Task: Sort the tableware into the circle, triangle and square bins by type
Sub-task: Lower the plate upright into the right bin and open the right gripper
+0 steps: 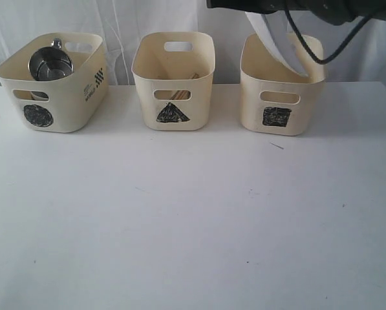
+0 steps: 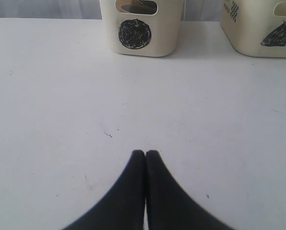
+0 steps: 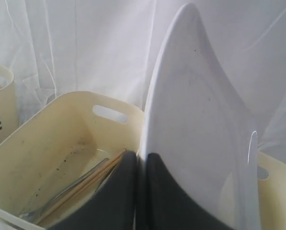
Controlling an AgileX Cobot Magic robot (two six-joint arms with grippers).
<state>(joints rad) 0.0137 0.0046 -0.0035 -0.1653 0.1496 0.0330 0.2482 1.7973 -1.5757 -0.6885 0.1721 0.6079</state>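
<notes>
The large white squarish plate (image 1: 275, 40) hangs tilted on edge, its lower part dipping into the square bin (image 1: 280, 116). My right gripper (image 3: 142, 155) is shut on the rim of the plate (image 3: 195, 120). The triangle bin (image 1: 173, 97) holds the wooden chopsticks (image 3: 87, 182) and steel cutlery (image 3: 68, 190). A steel mug (image 1: 50, 64) lies in the circle bin (image 1: 50, 103). My left gripper (image 2: 145, 152) is shut on nothing, well above the bare table in front of the circle bin (image 2: 140, 45); it is out of the exterior view. The bowls are hidden.
The three bins stand in a row at the back of the white table (image 1: 193, 219), before a white curtain (image 1: 115, 19). The right arm (image 1: 309, 8) and its black cable (image 1: 309, 48) hang over the square bin.
</notes>
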